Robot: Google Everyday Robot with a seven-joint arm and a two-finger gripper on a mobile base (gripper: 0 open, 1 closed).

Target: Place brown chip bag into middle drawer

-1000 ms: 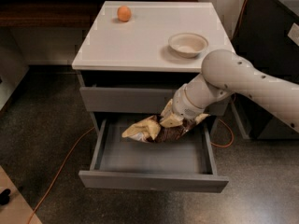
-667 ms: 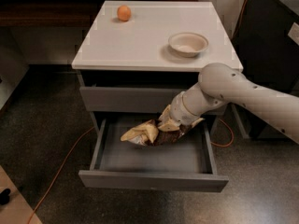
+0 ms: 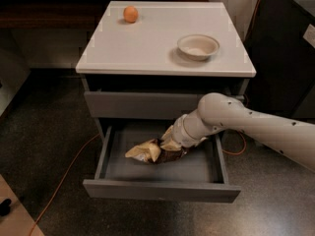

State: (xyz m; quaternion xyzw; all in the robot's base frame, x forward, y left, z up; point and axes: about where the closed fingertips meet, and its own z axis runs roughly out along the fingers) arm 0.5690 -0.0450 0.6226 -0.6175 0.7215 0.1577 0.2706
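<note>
The middle drawer (image 3: 162, 191) stands pulled open in the lower centre of the frame, below a shut drawer front (image 3: 138, 104). The brown chip bag (image 3: 147, 152) lies inside it, near the centre of the grey floor, tan end toward the left. The white arm (image 3: 246, 127) reaches in from the right edge, and the gripper (image 3: 171, 140) sits at the bag's right end; whether it grips the bag cannot be told. On the desk (image 3: 157, 53) above, an orange ball (image 3: 130, 14) sits upper left and a bowl (image 3: 198, 46) to the right

High front view down; hand (image 3: 168, 142) in middle drawer (image 3: 162, 191)
</note>
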